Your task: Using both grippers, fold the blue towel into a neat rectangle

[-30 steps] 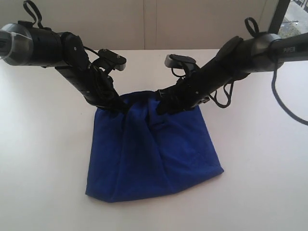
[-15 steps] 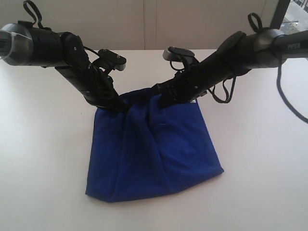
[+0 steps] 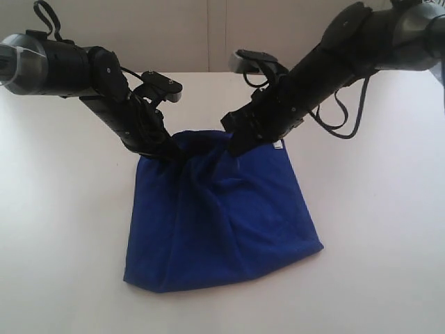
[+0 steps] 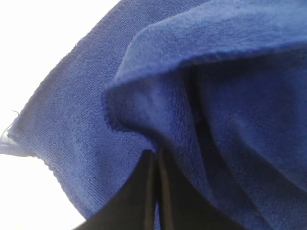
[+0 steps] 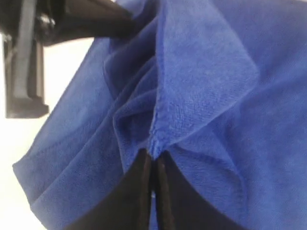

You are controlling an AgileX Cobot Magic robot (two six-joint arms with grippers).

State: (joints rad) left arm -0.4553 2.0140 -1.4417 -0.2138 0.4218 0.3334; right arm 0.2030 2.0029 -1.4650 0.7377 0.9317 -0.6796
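Note:
The blue towel (image 3: 222, 223) lies doubled over on the white table, its far edge bunched and raised between the two arms. My left gripper (image 3: 175, 156) is shut on the far left part of that edge; in the left wrist view its jaws (image 4: 154, 154) pinch a fold of the blue towel (image 4: 230, 96). My right gripper (image 3: 234, 147) is shut on the far edge near the middle; in the right wrist view its tips (image 5: 153, 155) clamp a hemmed fold of the blue towel (image 5: 206, 86). A small white tag (image 3: 278, 145) shows at the far right corner.
The white table (image 3: 62, 243) spreads out on all sides of the cloth. A pale wall (image 3: 208, 35) stands behind it. In the right wrist view the left arm's black bracket (image 5: 26, 62) hangs close to the cloth's edge.
The right gripper has shut on the towel's far edge and its arm has risen, lifting that edge slightly. The left arm has not moved.

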